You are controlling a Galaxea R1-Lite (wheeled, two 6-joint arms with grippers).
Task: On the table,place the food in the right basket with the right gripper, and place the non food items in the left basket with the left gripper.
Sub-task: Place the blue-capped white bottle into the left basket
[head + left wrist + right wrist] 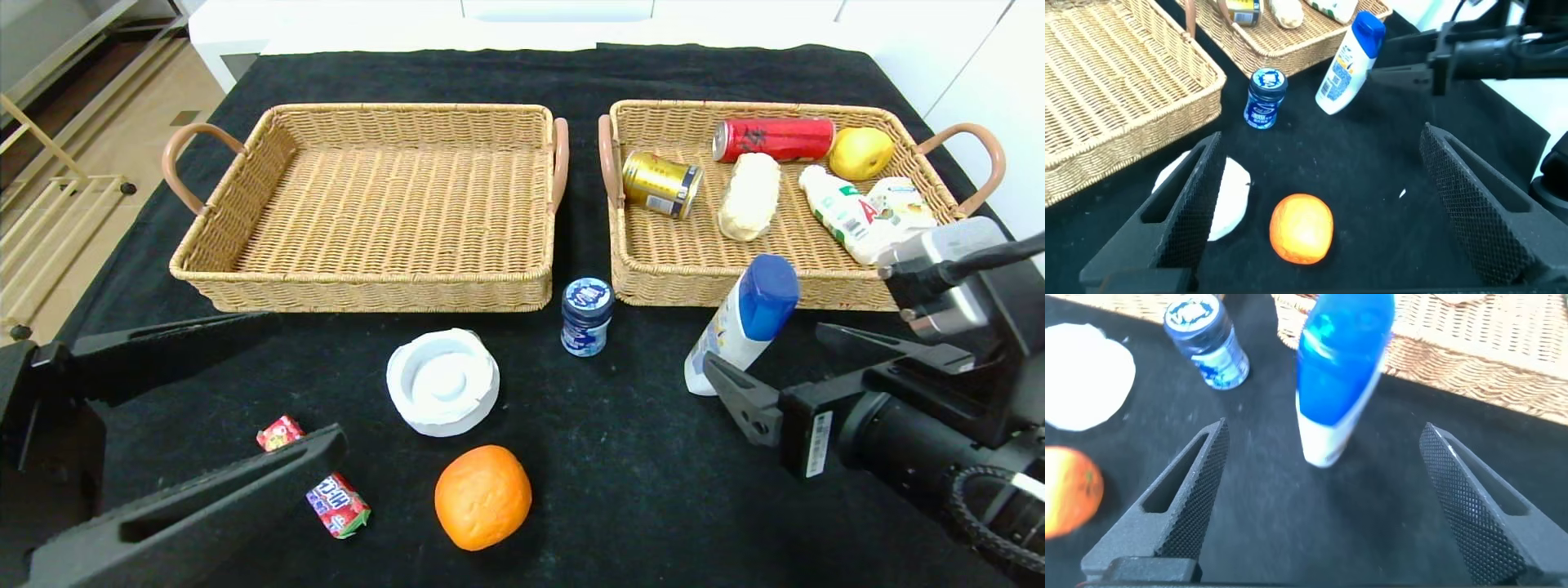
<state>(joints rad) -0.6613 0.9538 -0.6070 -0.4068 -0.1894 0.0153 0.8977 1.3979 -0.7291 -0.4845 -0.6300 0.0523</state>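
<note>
An orange (482, 496) lies near the table's front, with a red snack packet (326, 490) to its left. A white round dish (442, 381), a small blue jar (586, 316) and a white bottle with a blue cap (741, 322) stand in front of the baskets. My left gripper (302, 377) hangs open at the front left, with the orange (1302, 229) to its right, untouched. At the front right my right gripper (763, 347) is open, its fingertips either side of the bottle (1343, 359) without gripping it.
The left basket (367, 204) holds nothing. The right basket (694, 286) holds a red can (774, 139), a gold can (661, 184), a bread roll (749, 196), a yellow pear (860, 153) and a white drink bottle (849, 216). A black cloth covers the table.
</note>
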